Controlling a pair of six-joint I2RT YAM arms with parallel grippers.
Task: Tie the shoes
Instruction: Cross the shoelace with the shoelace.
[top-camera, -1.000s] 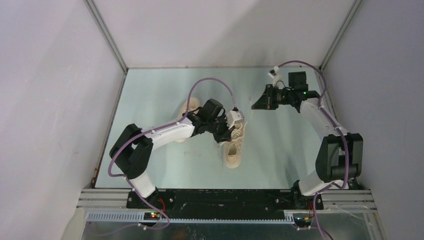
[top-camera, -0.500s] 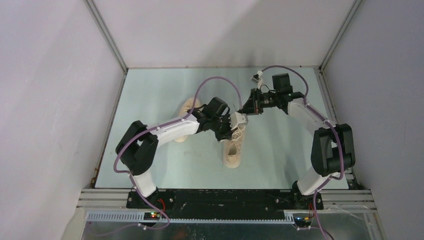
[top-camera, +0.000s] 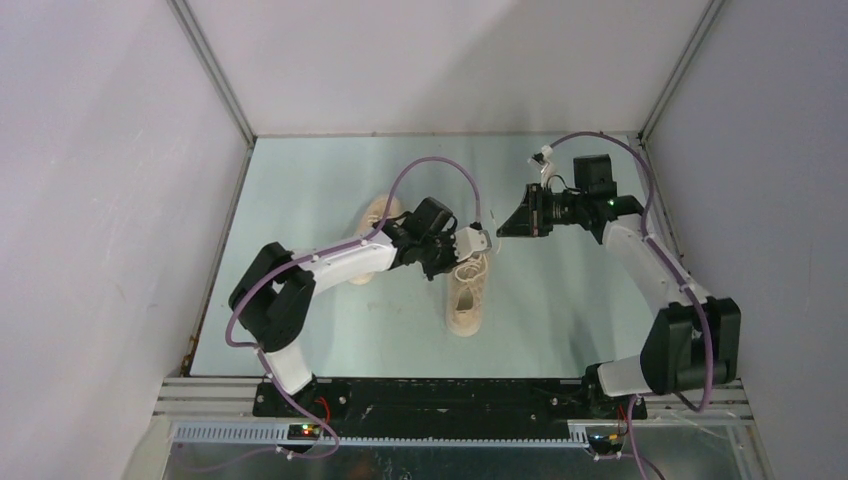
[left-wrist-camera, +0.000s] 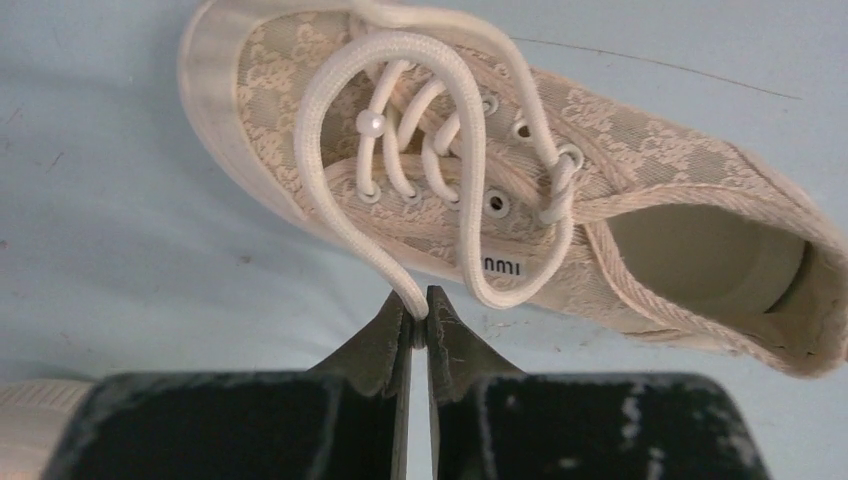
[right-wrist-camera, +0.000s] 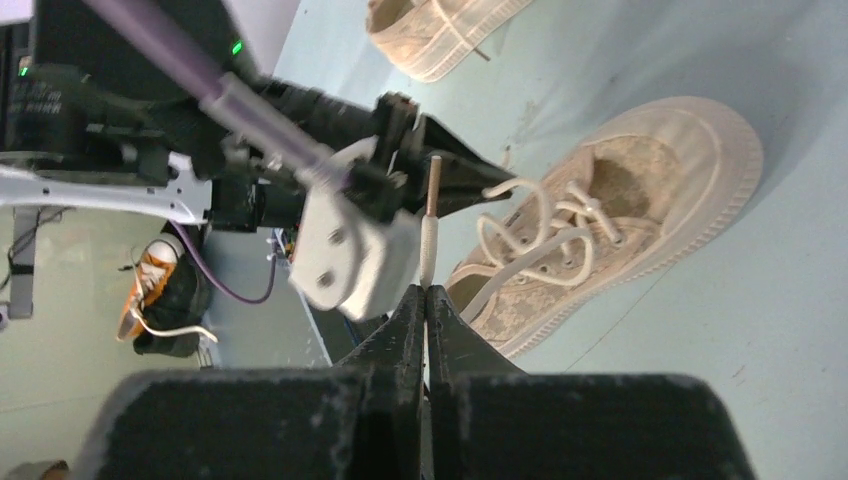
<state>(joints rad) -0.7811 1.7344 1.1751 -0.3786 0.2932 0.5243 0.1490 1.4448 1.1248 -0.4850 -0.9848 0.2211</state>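
at mid-bench (top-camera: 300, 330), a little toward the near edge, the nearer shoe (top-camera: 467, 302) is lying on its sole with the toe pointing at the far edge. the second shoe (top-camera: 380, 213) is sitting apart toward the left edge, partly hidden behind the left arm (top-camera: 330, 262).

left claw (left-wrist-camera: 420, 312): almost fully closed, pinching a single lace strand near its end and drawing it off to the side of the nearer shoe. judgement: it is holding this strand in place while the other strand is being worked.

right claw (right-wrist-camera: 427, 298): closed tight on the lace end (right-wrist-camera: 428, 240), gripping just below the brownish aglet (right-wrist-camera: 433, 185), which is sticking up past the fingertips. judgement: gripping this near the tip is leaving most of the strand free for crossing or threading. knot not yet formed; task looking early to middle.

view notes: the top camera is showing the two claws nearly meeting by the shoe's laced end, but the laces are too thin to read there. the left wrist view is giving the lace's route through the eyelets and a small pearl bead (left-wrist-camera: 370, 122) on the lacing. the right wrist view alone is showing the aglet and the left claw just beyond it.
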